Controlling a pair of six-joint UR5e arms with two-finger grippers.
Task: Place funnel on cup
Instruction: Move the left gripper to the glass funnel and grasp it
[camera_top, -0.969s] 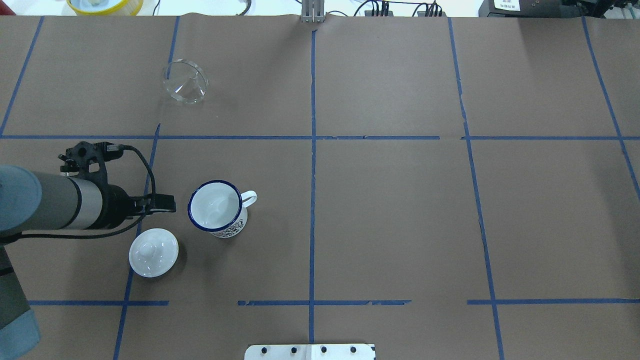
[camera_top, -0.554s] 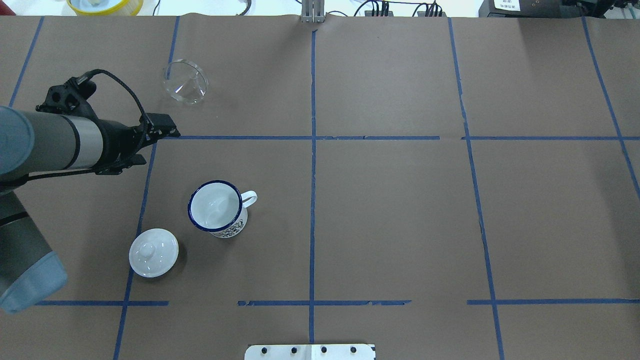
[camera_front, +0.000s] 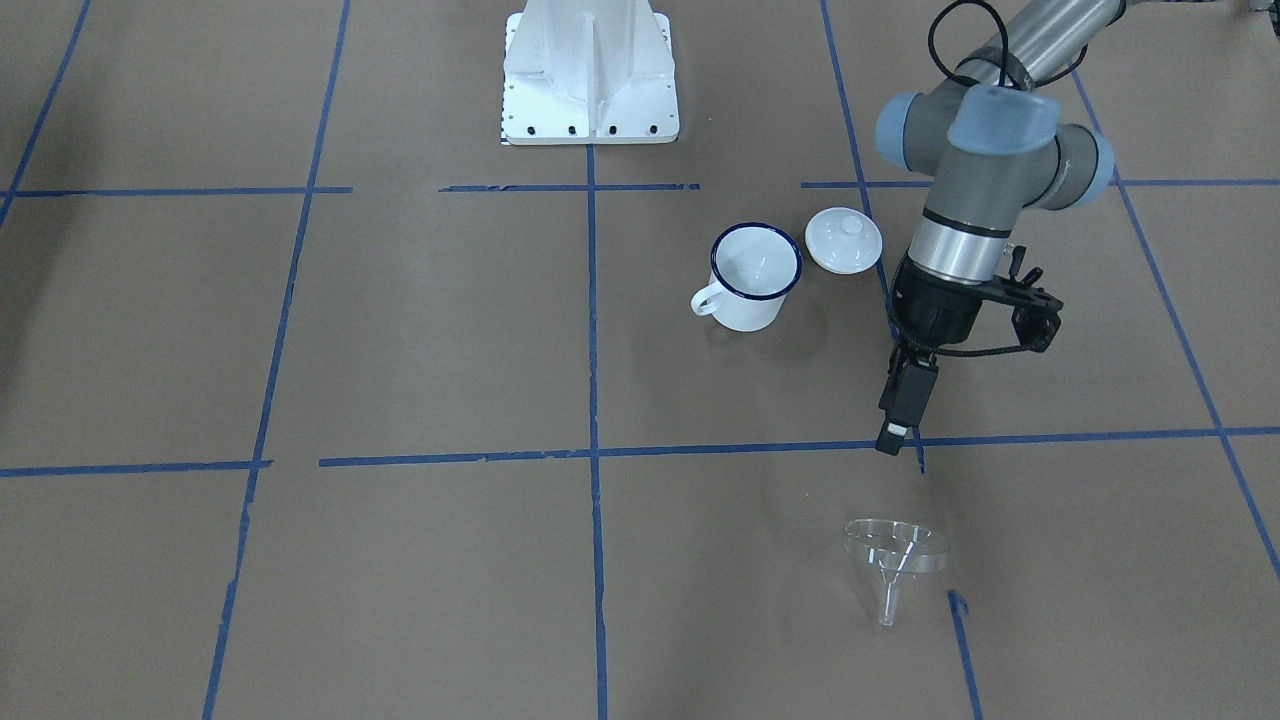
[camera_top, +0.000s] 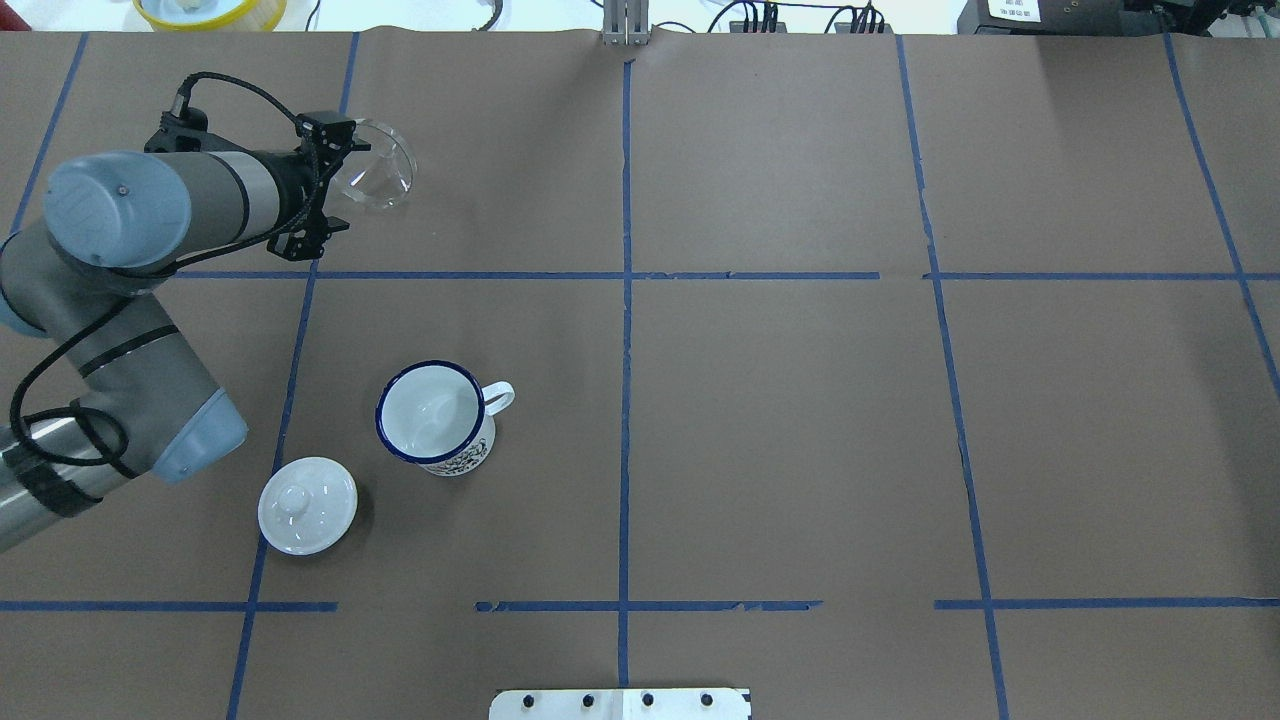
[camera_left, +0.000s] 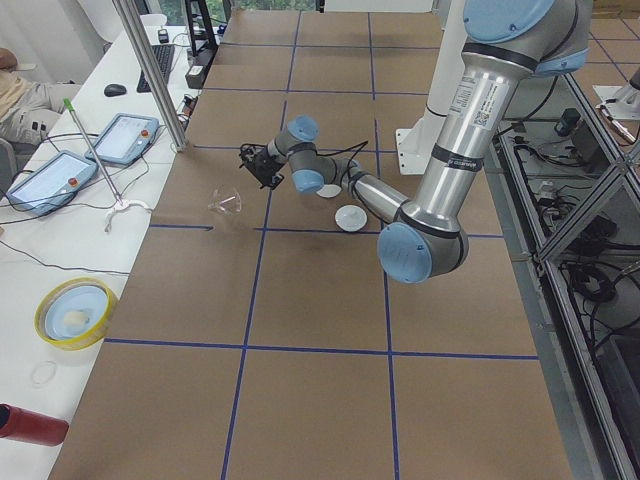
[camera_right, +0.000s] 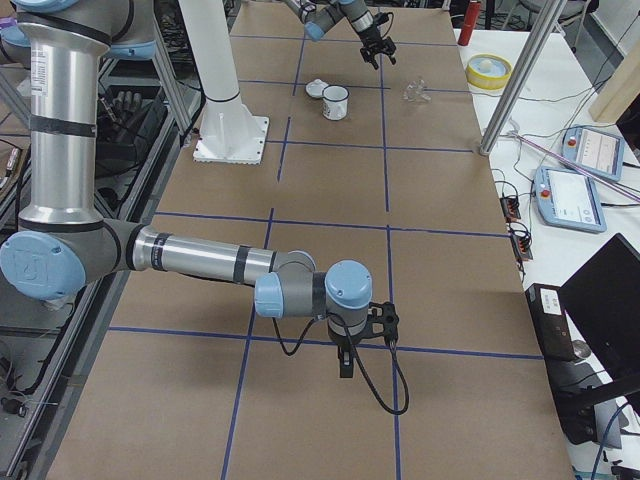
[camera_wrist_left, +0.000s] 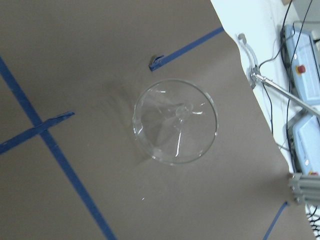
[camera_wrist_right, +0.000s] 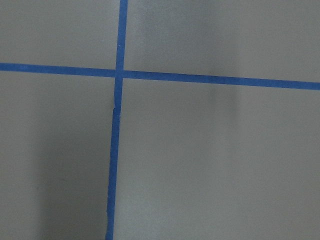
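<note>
The clear funnel (camera_top: 372, 175) lies tilted on the brown table at the far left, wide mouth up, stem pointing away from me; it also shows in the front view (camera_front: 893, 550) and sits in the middle of the left wrist view (camera_wrist_left: 175, 120). The white cup (camera_top: 435, 415) with a blue rim stands upright and empty nearer to me (camera_front: 755, 275). My left gripper (camera_top: 338, 180) is open and empty. It hangs above the table just short of the funnel (camera_front: 896, 428), without touching it. My right gripper (camera_right: 345, 362) shows only in the right side view, far from both; it is open and empty.
A round white knobbed lid (camera_top: 307, 505) lies on the table beside the cup (camera_front: 843, 240). A yellow bowl (camera_top: 210, 10) sits past the far edge. The white base plate (camera_top: 620, 703) is at the near edge. Blue tape lines cross the table.
My left arm has swung from beside the cup and lid toward the far side and now nears the funnel. The cup, lid and funnel have not moved.
</note>
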